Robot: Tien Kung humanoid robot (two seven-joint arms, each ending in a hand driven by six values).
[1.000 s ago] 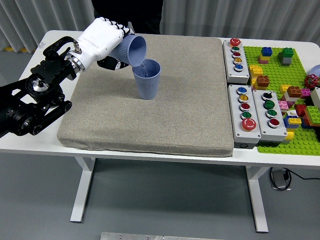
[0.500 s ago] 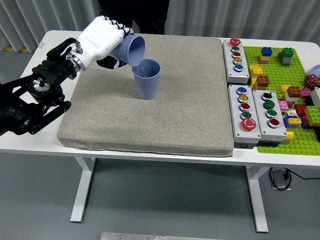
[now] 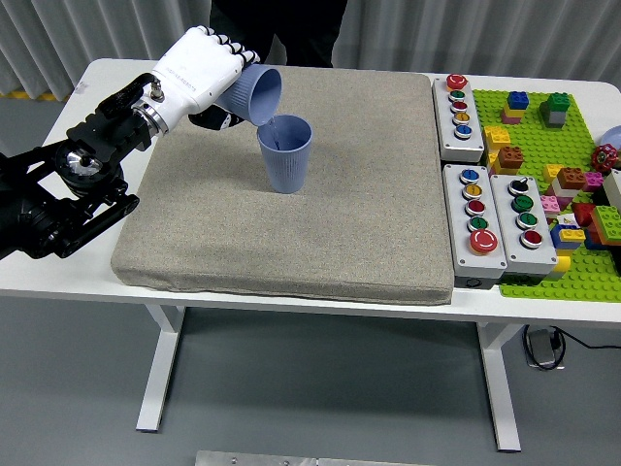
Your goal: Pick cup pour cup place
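The left hand [image 3: 199,70] is clamped around a blue cup [image 3: 254,94] and holds it tilted, its mouth down and to the right — just over the rim of a second blue cup [image 3: 285,154]. This second cup stands upright on the grey mat [image 3: 291,243] that covers the white surface [image 3: 58,282]. Button boxes [image 3: 485,209] lie right of the mat.

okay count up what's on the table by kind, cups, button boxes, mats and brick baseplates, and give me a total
Cups: 2, one tilted in the left hand at, one upright
Button boxes: 3
Mats: 1
Brick baseplates: 1
Total: 7
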